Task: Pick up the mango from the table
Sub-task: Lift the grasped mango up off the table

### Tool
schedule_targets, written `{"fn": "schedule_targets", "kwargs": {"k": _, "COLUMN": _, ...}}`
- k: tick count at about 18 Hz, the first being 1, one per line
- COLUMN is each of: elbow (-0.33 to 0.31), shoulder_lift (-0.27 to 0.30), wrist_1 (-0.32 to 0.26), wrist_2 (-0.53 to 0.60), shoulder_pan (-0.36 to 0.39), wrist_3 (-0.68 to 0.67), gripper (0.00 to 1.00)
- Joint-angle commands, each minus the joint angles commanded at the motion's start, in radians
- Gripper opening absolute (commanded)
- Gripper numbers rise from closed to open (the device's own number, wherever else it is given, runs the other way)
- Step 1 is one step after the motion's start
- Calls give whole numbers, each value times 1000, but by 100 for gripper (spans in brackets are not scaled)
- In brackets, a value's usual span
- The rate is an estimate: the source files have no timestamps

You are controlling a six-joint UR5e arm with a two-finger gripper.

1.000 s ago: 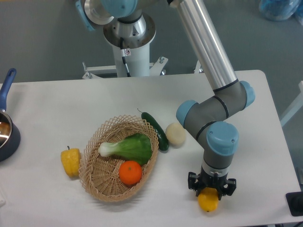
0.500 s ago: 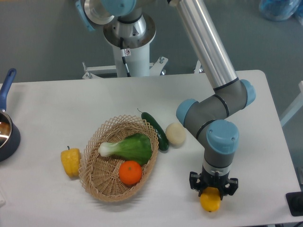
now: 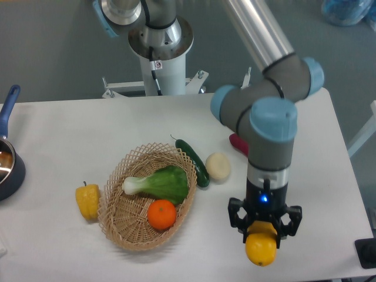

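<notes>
The mango [image 3: 261, 249] is a smooth yellow-orange oval fruit. My gripper [image 3: 262, 236] is shut on its upper part and holds it above the white table [image 3: 64, 129], near the front right edge. The fingers point down at a slant and the mango's lower half shows below them. The arm's wrist is tilted over the fruit.
A wicker basket [image 3: 147, 197] holds a leafy green vegetable [image 3: 158, 183] and an orange [image 3: 161, 214]. A yellow pepper [image 3: 87, 200] lies left of it. A cucumber [image 3: 194, 161], a pale round vegetable [image 3: 217, 166] and a red object [image 3: 238, 143] lie behind the arm. A blue pot [image 3: 7, 164] sits far left.
The gripper has risen with the mango in it, lifting it off the table. The arm's elbow and wrist moved up and toward the camera, uncovering a red object behind.
</notes>
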Motion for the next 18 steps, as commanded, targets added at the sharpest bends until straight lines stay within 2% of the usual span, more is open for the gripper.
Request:
{"fn": "schedule_targets", "kwargs": {"k": 4, "elbow": 8, "shoulder_lift": 29, "wrist_1": 0, "wrist_2": -75, "shoulder_pan": 24, "wrist_3": -66, "gripper": 40}}
{"fn": "schedule_targets", "kwargs": {"k": 7, "elbow": 6, "shoulder_lift": 32, "wrist_1": 0, "wrist_2": -181, "shoulder_pan": 67, "wrist_3": -124, "gripper": 40}}
{"fn": "schedule_targets", "kwargs": {"k": 12, "elbow": -12, "shoulder_lift": 61, "wrist_1": 0, "wrist_2": -184, "shoulder_pan": 83, "wrist_3": -123, "gripper": 40}}
{"fn": "schedule_targets", "kwargs": {"k": 18, "elbow": -9, "shoulder_lift": 62, "wrist_1": 2, "wrist_2": -184, "shoulder_pan": 81, "wrist_3": -112, "gripper": 40}}
